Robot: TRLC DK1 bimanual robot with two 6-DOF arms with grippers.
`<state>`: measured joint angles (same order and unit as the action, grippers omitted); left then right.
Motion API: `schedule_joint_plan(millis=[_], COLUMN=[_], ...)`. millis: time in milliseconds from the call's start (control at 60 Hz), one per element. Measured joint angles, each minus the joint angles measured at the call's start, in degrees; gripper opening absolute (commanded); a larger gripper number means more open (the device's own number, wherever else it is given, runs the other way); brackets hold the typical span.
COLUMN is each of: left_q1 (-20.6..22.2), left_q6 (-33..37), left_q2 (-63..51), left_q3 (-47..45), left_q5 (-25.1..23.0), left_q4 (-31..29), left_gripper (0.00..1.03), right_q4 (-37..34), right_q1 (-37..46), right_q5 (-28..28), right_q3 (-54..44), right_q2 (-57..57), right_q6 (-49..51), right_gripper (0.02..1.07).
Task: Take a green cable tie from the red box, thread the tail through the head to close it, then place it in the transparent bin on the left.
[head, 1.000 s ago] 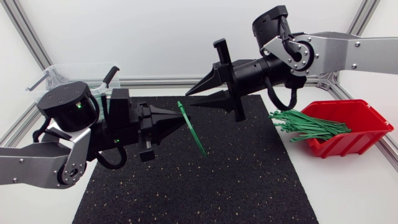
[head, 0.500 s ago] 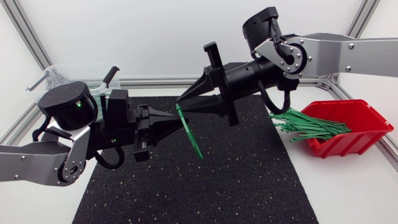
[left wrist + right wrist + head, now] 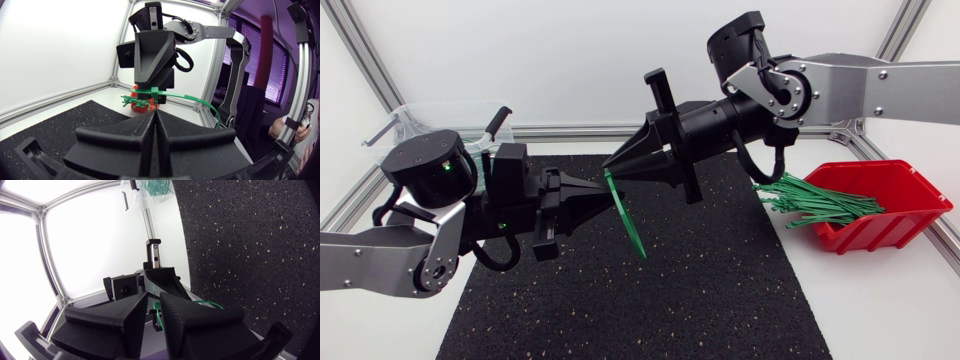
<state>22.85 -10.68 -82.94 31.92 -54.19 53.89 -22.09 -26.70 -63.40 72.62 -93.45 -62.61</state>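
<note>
Head view: above the mat point(image 3: 720, 290), near its far middle, the left gripper point(image 3: 605, 193) pinches a green tie point(image 3: 631, 222) that slants down over the mat. The right gripper point(image 3: 610, 166), fingers narrowly apart, meets the tie's upper end. The red box point(image 3: 905, 228) sits right of the mat. Left wrist view: the left fingers are pressed together. Right wrist view: a narrow gap shows between the right fingers.

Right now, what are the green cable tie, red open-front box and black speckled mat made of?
Green cable tie: likely nylon, semi-gloss, bows without kinking. Red box: rigid moulded plastic, smooth sheen. Black mat: probably rubber or foam, matte, grainy with pale flecks.
</note>
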Motion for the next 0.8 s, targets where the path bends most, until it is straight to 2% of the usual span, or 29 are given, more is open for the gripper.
schedule_joint_plan(millis=[100, 150, 217, 433, 583, 800], left_q1=[-0.6, -0.9, -1.3, -1.3, -1.3, -1.3], left_q6=[0.1, 0.2, 0.2, 0.2, 0.2, 0.2], left_q2=[0.0, 0.0, 0.0, 0.0, 0.0, 0.0], left_q3=[0.0, 0.1, 0.1, 0.2, 0.2, 0.2], left_q5=[0.0, -0.4, -1.0, -1.6, -2.4, -2.4], left_q4=[0.0, 0.0, 0.0, 0.0, 0.0, 0.0], left_gripper=[0.03, 0.03, 0.04, 0.04, 0.04, 0.04], right_q4=[0.0, 0.0, 0.0, 0.1, 0.3, 0.3], right_q1=[0.0, 0.0, 0.0, -0.2, -0.2, -0.3], right_q5=[0.0, 0.0, 0.0, 0.0, 0.0, -0.5], right_q3=[0.0, 0.0, 0.0, 0.0, 0.0, 0.0], right_q2=[0.0, 0.0, 0.0, -0.4, -0.8, -0.8], right_q6=[0.0, 0.0, 0.0, 0.0, 0.0, 0.2], right_gripper=[0.26, 0.18, 0.15, 0.15, 0.22, 0.24])
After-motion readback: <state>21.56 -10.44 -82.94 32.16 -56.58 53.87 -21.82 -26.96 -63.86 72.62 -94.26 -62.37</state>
